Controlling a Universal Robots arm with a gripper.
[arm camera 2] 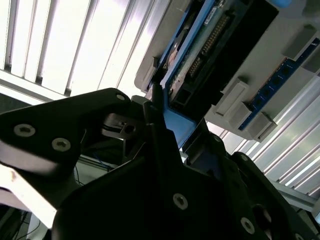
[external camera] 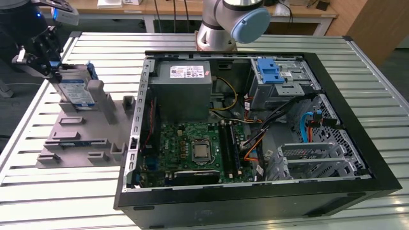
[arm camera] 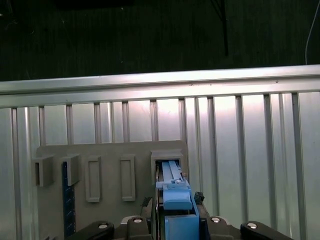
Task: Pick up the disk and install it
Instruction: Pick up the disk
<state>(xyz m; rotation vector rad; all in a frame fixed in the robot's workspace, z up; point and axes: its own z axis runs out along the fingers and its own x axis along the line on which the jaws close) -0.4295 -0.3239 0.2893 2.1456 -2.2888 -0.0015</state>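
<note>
In the exterior view, the end effector (external camera: 53, 70) sits at the far left over the slatted metal desk (external camera: 64, 203), its fingers closed narrowly on the upper end of the disk (external camera: 74, 91). The disk stands upright in the grey stand (external camera: 76, 139), label facing the exterior camera. In the second wrist view, a black finger (arm camera 2: 155, 117) presses against the disk's blue end handle (arm camera 2: 176, 126), and the dark connector side of the disk extends away into the stand. In the first wrist view, the blue handle runs down into the stand's end slot.
</note>
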